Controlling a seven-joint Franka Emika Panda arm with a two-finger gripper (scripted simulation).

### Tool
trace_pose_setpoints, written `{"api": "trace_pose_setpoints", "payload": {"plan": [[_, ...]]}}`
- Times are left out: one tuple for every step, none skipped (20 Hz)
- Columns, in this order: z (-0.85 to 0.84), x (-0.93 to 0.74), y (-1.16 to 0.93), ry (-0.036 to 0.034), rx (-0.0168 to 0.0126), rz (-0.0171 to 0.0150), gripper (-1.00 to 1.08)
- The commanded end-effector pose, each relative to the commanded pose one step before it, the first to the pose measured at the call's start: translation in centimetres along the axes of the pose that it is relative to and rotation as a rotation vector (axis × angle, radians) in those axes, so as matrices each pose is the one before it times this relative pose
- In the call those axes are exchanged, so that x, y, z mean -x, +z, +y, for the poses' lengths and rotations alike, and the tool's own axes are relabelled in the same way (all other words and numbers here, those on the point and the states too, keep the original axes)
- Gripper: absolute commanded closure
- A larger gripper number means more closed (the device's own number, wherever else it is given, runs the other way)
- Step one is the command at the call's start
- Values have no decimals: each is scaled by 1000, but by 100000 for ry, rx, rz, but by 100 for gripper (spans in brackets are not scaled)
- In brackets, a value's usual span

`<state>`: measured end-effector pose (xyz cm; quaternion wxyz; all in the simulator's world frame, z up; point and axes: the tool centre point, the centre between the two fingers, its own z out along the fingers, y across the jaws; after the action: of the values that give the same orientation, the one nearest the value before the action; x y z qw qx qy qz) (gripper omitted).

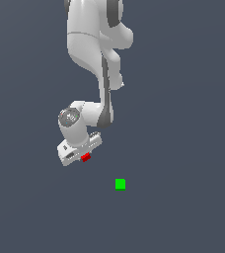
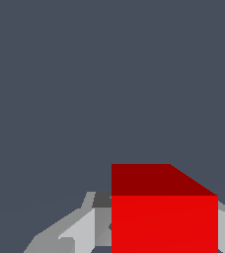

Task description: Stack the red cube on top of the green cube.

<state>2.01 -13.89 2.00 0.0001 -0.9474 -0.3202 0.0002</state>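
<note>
The tiny red cube (image 1: 86, 158) sits between the fingers of my white gripper (image 1: 82, 154), which is shut on it. In the wrist view the red cube (image 2: 164, 217) fills the space between the grey fingers (image 2: 92, 228), one on each side and touching it. The tiny green cube (image 1: 120, 184) lies on the dark floor, apart from the gripper, lower and toward the exterior view's right. The green cube does not show in the wrist view. I cannot tell how high the red cube is above the floor.
The white arm (image 1: 92, 44) comes down from the top of the exterior view to the gripper. The floor (image 1: 183, 148) is a plain dark blue-grey surface with nothing else on it in view.
</note>
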Motion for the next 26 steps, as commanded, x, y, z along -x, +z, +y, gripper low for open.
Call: {"api": "trace_pose_setpoints", "payload": {"plan": [[3,-29,9,-25,27,37,108],[0,0,0,0,0,0,108],[0,0,0,0,0,0,108],[0,0,0,0,0,0,108],[0,0,0,0,0,0,108],[-5,10,-19,0,0,0,108],[-1,1,-29,0,0,0,108],[-4,4,-87,0,0,0,108],[-6,6,-147,0,0,0,108],[-8,8,-208,0,0,0,108],[-9,9,-270,0,0,0,108],[-10,10,-335,0,0,0,108],[-10,10,-401,0,0,0,108],[-10,9,-469,0,0,0,108],[-9,9,-539,0,0,0,108],[-9,9,-611,0,0,0,108],[-9,8,-685,0,0,0,108],[-9,8,-760,0,0,0,108],[-9,8,-782,0,0,0,108],[-7,6,-727,0,0,0,108],[-6,5,-670,0,0,0,108],[-3,2,-612,0,0,0,108],[0,-1,-552,0,0,0,108],[3,-4,-491,0,0,0,108],[7,-8,-430,0,0,0,108],[12,-12,-367,0,0,0,108]]}}
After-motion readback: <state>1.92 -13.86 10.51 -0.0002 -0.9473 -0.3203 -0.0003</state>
